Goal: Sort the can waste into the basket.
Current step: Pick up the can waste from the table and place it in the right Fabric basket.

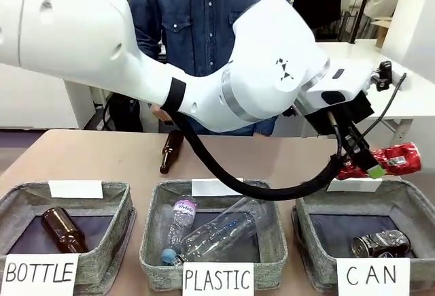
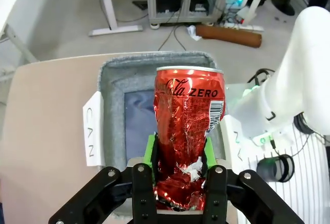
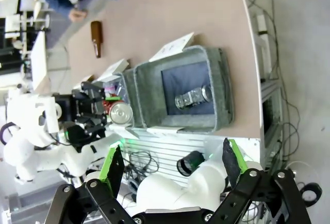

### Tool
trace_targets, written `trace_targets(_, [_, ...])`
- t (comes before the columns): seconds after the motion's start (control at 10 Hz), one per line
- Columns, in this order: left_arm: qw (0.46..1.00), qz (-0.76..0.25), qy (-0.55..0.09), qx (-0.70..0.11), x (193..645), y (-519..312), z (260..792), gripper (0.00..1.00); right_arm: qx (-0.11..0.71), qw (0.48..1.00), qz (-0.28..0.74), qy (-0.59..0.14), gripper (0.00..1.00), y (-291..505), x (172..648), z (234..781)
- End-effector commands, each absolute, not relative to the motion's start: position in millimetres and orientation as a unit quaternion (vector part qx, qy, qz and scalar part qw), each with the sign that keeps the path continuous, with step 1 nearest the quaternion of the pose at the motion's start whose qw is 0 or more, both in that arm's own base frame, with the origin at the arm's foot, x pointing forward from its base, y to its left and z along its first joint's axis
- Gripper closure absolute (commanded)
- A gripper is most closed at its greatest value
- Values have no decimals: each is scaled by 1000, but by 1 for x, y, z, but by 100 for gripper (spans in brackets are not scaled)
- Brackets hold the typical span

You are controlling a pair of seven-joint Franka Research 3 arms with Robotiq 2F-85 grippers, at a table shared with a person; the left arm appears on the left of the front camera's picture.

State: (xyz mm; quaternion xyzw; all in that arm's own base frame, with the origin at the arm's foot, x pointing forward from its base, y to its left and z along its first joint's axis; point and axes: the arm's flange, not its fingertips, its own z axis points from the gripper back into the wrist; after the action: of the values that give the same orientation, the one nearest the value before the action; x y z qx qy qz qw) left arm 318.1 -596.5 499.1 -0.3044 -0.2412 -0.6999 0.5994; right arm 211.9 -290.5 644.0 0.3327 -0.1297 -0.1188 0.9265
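Note:
A crushed red can (image 1: 393, 159) hangs above the far rim of the grey basket (image 1: 410, 194) signed "CAN". My left gripper (image 1: 366, 163) is shut on it, reaching in across the middle. In the left wrist view the green pads (image 2: 151, 149) press the dented waist of the red can (image 2: 188, 116), with the basket (image 2: 154, 59) right below. A dark silvery can (image 1: 380, 243) lies inside that basket. My right gripper (image 3: 170, 154) stands open and empty, off the table's side, looking at the basket (image 3: 223, 90), the silvery can (image 3: 192, 98) and the left gripper (image 3: 100, 112).
The middle basket (image 1: 151, 241) signed "PLASTIC" holds clear bottles. A basket (image 1: 117, 194) signed "BOTTLE" holds a brown bottle. Another brown bottle (image 1: 170, 152) lies on the table behind them. A person (image 1: 204, 24) stands at the far side. My left arm spans the scene above the baskets.

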Motion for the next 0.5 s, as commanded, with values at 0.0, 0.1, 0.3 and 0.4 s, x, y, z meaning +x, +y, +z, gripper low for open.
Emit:
trace_targets(0.0, [587, -706, -251, -306, 321, -592, 507, 2, 328, 929, -119, -122, 0, -290, 211, 647])
trace_targets(0.1, [586, -705, -251, -311, 321, -591, 507, 2, 328, 929, -119, -122, 0, -290, 211, 647])
trace_targets(0.3, [583, -703, -258, -314, 320, -588, 509, 0, 328, 929, -119, -122, 0, -290, 211, 647])
trace_targets(0.4, [583, -702, -262, -315, 319, -586, 511, 0, 328, 929, -119, -122, 0, -290, 211, 647])
